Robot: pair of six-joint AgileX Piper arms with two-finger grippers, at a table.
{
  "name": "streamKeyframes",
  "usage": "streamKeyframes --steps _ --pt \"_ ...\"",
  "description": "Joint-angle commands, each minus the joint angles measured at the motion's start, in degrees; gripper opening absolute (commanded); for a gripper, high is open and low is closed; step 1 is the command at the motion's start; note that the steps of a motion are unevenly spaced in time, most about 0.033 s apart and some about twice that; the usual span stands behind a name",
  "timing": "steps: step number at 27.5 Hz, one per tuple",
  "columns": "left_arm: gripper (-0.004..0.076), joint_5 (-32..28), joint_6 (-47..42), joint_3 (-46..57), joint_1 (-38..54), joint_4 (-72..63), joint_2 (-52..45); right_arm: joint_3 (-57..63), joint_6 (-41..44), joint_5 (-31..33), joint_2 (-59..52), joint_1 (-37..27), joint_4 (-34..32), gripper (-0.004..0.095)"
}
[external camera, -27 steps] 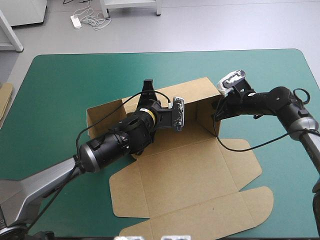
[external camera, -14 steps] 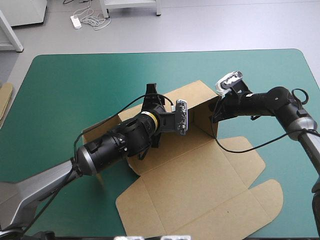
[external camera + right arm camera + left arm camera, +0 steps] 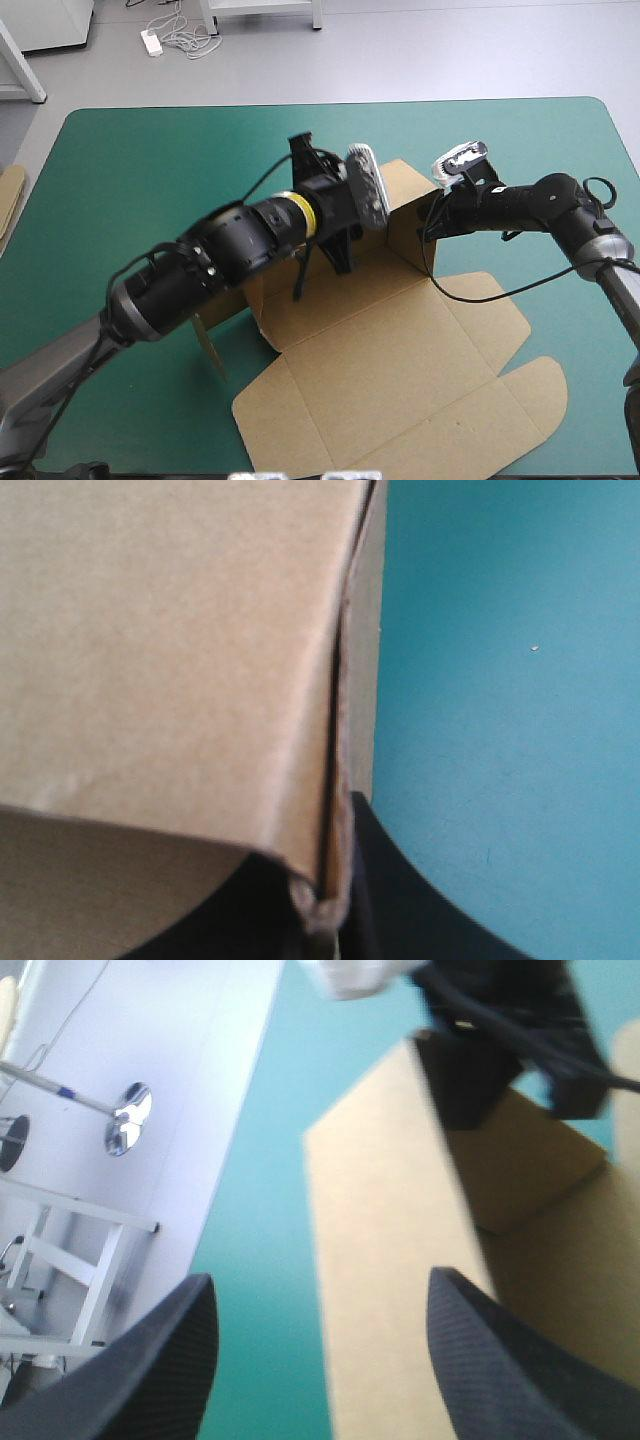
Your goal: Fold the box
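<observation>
The box [image 3: 400,360] is plain brown, the cover [image 3: 150,170] teal-green, the left pincer [image 3: 320,1276] black with fine dotted texture.

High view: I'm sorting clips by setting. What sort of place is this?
Probably a robot lab workbench: a teal-green table, a left arm and right arm, and a partly folded brown box.

Box [image 3: 400,370] partly behind blurred L arm [image 3: 230,250] in high view, cut off by edges in wrist views

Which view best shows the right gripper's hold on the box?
Right wrist view: the right gripper pinches a wall of the box up close. High view: small, at the wall's end; left wrist view: blurred beyond the wall.
</observation>
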Motion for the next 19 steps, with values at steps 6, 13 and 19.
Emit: streamKeyframes --steps 6,13,19 --pt "0.0438 -4.7 -1.1 -9.0 23.9 -11.5 -2.7 -1.5 1.8 -0.8 -2.2 -0.1 3.0 -0.0019" --pt "0.0438 6.3 -3.8 -8.3 48.8 -22.9 -2.7 -1.6 1.8 -0.8 -2.2 -0.1 2.9 -0.0019" --pt "0.0438 9.0 -4.4 -5.4 62.2 -35.3 -2.7 -2.1 3.0 -1.0 -2.2 -0.1 2.8 -0.0019"
